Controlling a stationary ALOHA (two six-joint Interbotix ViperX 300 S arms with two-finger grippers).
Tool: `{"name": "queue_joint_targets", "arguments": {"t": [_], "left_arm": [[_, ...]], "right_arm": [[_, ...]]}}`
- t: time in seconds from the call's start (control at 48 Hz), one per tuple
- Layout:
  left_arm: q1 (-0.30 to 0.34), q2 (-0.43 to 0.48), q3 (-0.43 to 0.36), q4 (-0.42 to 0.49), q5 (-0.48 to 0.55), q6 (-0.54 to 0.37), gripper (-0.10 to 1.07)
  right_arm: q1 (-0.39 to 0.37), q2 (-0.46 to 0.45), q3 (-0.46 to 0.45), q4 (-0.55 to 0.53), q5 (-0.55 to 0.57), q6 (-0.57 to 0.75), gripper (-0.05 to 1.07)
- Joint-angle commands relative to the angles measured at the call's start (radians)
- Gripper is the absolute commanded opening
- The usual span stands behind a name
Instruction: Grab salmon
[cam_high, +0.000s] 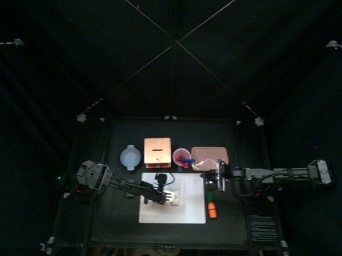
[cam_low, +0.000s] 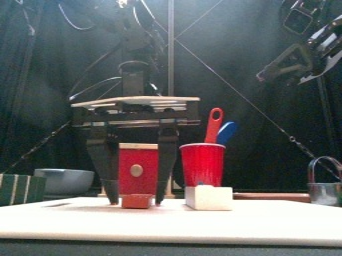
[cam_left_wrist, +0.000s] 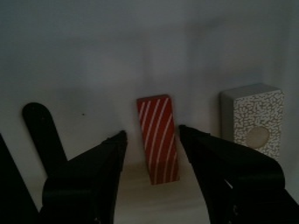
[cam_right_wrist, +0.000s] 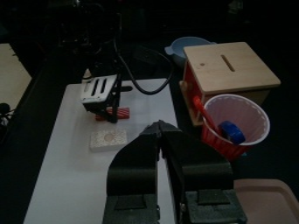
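Left tool (cam_low: 132, 196) astride salmon (cam_low: 138, 172)

Top: high, slanting down. Front: table level, close. Both share red cup (cam_low: 202, 163) (probably).

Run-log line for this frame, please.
left gripper: open, straddling flat salmon piece on white board | right gripper: shut, parked aside | stage: pre-grasp
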Motion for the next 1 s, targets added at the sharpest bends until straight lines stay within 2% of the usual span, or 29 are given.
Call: {"name": "queue_joint_targets", "arguments": {"t": [0.0, 0.146, 0.417, 0.646, 0.979], "left_arm": [[0.003, -0.011, -0.026, 0.002, -0.002, -0.003, 0.86], [0.003, -0.009, -0.025, -0.002, 0.003, -0.002, 0.84], [0.003, -0.011, -0.026, -0.006, 0.005, -0.002, 0.66], [0.003, -0.038, -0.046, -0.005, 0.023, 0.012, 0.66], [0.014, -0.044, -0.144, 0.000, 0.077, 0.025, 0.66]], "right_arm": [[-0.003, 0.003, -0.011, 0.002, -0.003, 0.002, 0.02], [-0.003, 0.003, -0.011, 0.002, -0.003, 0.002, 0.02], [-0.003, 0.003, -0.009, 0.002, -0.003, 0.003, 0.02], [-0.003, 0.003, -0.008, 0.002, -0.003, 0.003, 0.02], [-0.003, 0.003, -0.009, 0.008, -0.002, 0.003, 0.02]]}}
